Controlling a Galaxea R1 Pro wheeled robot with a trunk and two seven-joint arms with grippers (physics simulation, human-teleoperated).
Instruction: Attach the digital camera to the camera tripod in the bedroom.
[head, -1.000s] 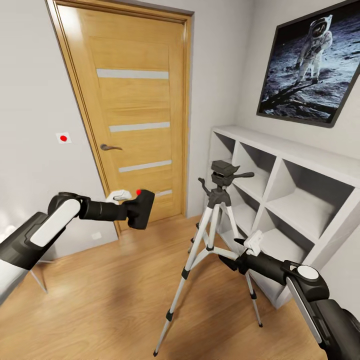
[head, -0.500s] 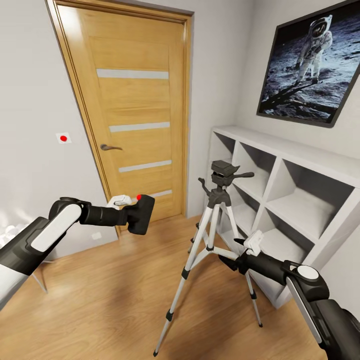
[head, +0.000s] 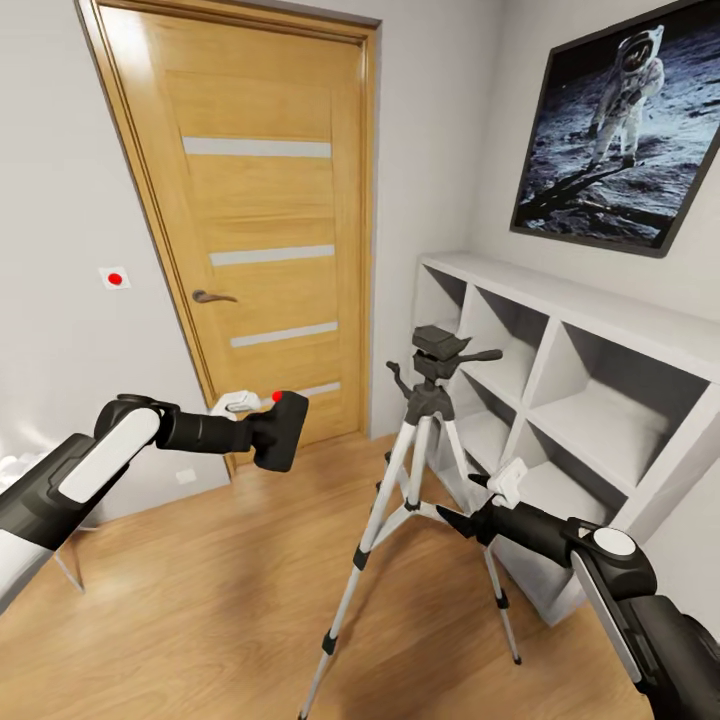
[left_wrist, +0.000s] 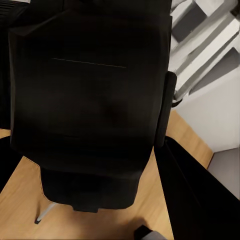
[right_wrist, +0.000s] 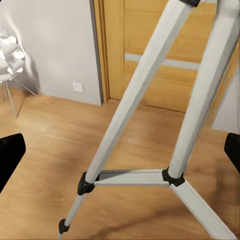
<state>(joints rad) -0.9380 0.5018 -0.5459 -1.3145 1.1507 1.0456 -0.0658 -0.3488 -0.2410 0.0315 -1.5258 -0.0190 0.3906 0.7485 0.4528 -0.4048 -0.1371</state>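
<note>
Distance between camera and tripod head is what our next move turns on. We hold the digital camera in our left gripper, closed on its body; in the left wrist view the digital camera blocks most of the frame, with one black finger pressed along its side. The red dot on its top corner faces up, so we judge the camera roughly upright.

The camera tripod stands on the wood floor between the orange-brown door and the white cubby shelving. Its black pan head sits higher than the camera and off to our right — well apart from it, with open air between. The side handle points toward the shelving. So the camera must travel rightward and up, then settle down onto the head's flat top.

Our right gripper sits low, just beside the tripod's legs; in the right wrist view its fingers stand wide at either edge with the camera tripod between them, gripping nothing. The left arm carries the load, and the tripod's long axis is near vertical — we would come in from above.
</note>
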